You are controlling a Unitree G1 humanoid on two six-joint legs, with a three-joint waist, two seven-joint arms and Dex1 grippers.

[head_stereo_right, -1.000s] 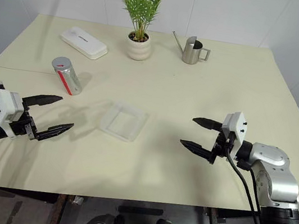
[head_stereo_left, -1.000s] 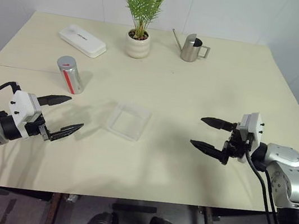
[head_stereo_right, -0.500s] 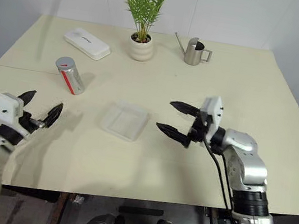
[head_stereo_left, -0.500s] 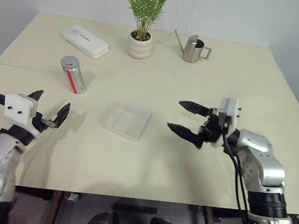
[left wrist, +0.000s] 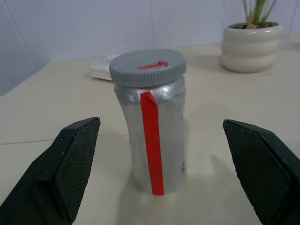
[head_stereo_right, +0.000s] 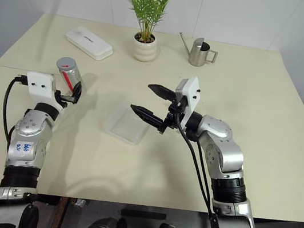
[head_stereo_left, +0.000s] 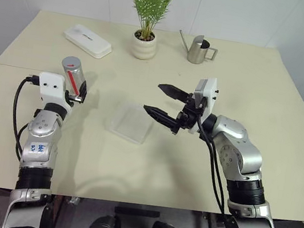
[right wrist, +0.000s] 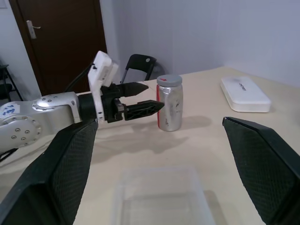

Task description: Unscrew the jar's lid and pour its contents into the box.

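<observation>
1. Now the jar (head_stereo_left: 74, 75) stands upright on the desk (head_stereo_left: 189, 172), lid (left wrist: 147, 66) on and facing up, long axis vertical, red stripe facing the left hand.
2. Left hand (head_stereo_right: 72, 94) is spread wide and empty, pointing straight at the jar. In the left wrist view the jar sits centred just ahead of the two fingers (left wrist: 70, 168), not yet between them, no contact.
3. Right hand (head_stereo_left: 163, 100) is also spread and empty, hovering over the near-right edge of the box (head_stereo_left: 132, 122), pointing across toward the jar, well apart from it.
4. Box lies flat mid-desk, between the hands, empty as far as I can tell; contents are hidden inside the jar.
5. Judgement: left hand is far nearer, so it likely grabs the body while the right hand takes the lid. Risk: tipping the jar on the closing push.
</observation>
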